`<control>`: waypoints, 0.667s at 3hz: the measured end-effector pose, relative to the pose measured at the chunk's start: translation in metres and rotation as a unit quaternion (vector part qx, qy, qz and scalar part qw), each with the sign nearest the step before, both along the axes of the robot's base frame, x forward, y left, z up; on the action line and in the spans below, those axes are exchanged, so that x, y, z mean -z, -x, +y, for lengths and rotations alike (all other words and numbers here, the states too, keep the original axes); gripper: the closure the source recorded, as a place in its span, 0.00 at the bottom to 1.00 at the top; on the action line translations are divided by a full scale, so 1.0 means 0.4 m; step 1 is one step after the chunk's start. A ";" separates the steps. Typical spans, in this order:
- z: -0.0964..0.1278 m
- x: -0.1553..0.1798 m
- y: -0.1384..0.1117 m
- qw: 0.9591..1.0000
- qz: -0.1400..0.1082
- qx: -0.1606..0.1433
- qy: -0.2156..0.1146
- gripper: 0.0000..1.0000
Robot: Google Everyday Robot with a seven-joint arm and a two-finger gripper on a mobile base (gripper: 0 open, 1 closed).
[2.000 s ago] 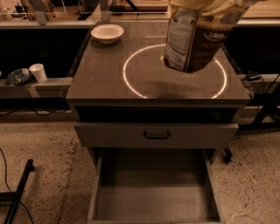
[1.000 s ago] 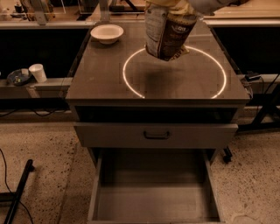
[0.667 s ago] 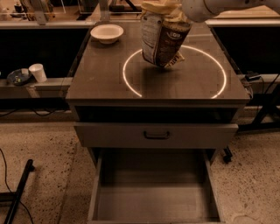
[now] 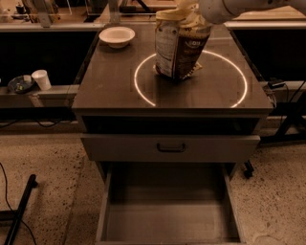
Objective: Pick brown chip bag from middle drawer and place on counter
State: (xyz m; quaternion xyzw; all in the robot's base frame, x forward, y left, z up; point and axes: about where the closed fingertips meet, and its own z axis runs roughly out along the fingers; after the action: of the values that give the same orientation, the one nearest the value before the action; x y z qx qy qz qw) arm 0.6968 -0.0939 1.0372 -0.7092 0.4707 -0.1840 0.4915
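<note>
The brown chip bag [image 4: 179, 48] stands upright on the counter [image 4: 110, 81], with its base inside the left part of the bright ring [image 4: 143, 95]. My gripper [image 4: 187, 10] is at the top edge of the view, letting go of the bag's crumpled top. The white arm [image 4: 229, 7] reaches in from the upper right. The middle drawer [image 4: 167, 225] is pulled out below, and its grey floor is bare.
A white bowl [image 4: 116, 36] sits at the counter's back left corner. A shut drawer front with a black handle [image 4: 171, 147] is above the open drawer. A white cup [image 4: 41, 79] and a dark dish [image 4: 19, 84] stand on a low shelf at left. A black stand leg [image 4: 19, 210] lies on the floor.
The gripper has carried the bag left and down. The bag hung above the ring's right side; now its base rests on the counter inside the ring's left part.
</note>
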 end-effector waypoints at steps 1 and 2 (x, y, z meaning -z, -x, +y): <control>0.000 0.000 0.000 1.000 0.000 0.000 0.000 0.05; 0.000 0.000 0.000 1.000 0.000 0.000 0.000 0.00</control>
State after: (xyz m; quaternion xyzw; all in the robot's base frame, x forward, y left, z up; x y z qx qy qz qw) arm 0.6969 -0.0938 1.0371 -0.7093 0.4707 -0.1839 0.4915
